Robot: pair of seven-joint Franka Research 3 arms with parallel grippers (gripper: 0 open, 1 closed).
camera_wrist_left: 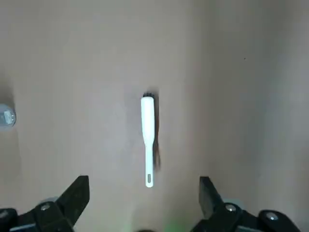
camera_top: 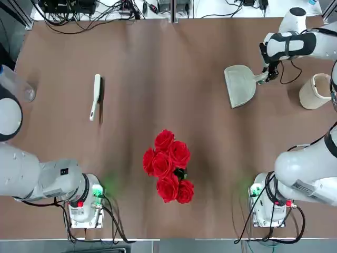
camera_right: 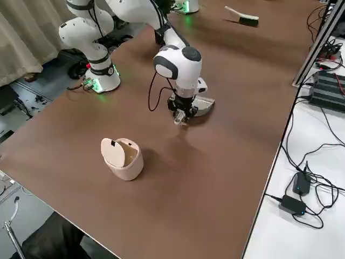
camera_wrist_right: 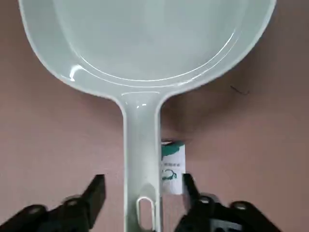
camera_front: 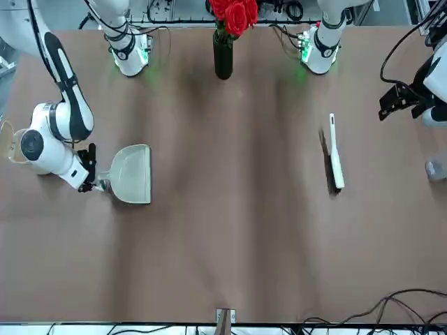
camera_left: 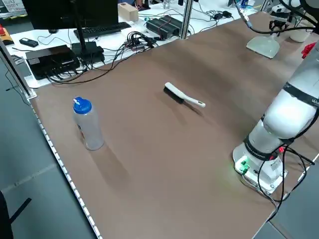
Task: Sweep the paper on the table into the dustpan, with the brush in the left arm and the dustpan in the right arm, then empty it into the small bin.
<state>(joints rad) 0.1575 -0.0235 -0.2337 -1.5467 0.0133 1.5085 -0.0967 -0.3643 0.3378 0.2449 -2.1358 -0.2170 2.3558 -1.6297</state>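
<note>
The small bin stood on the table just beyond the right gripper, on the side away from the dustpan, its flap lid tipped up and its inside showing nothing that could be made out. The dustpan lay flat on the tabletop right in front of that gripper, scoop pointing away from it; the scoop looked bare in the right wrist view. Its handle ran back between the two fingers, which stood apart on either side with a gap to each, so the jaws were open and clamped on nothing. A small printed tag lay on the table beside the handle, next to one finger.

The brush lay well apart from the right gripper, across the table, and directly under the left gripper, which hung high above it with its jaws wide open and nothing between them. No paper ball could be found in any view.

A bunch of red roses in a dark vase stood between the two arm bases. A clear bottle with a blue cap stood near the table's edge, beyond the brush. Cables, a keyboard and black boxes crowded the bench at the far end.
</note>
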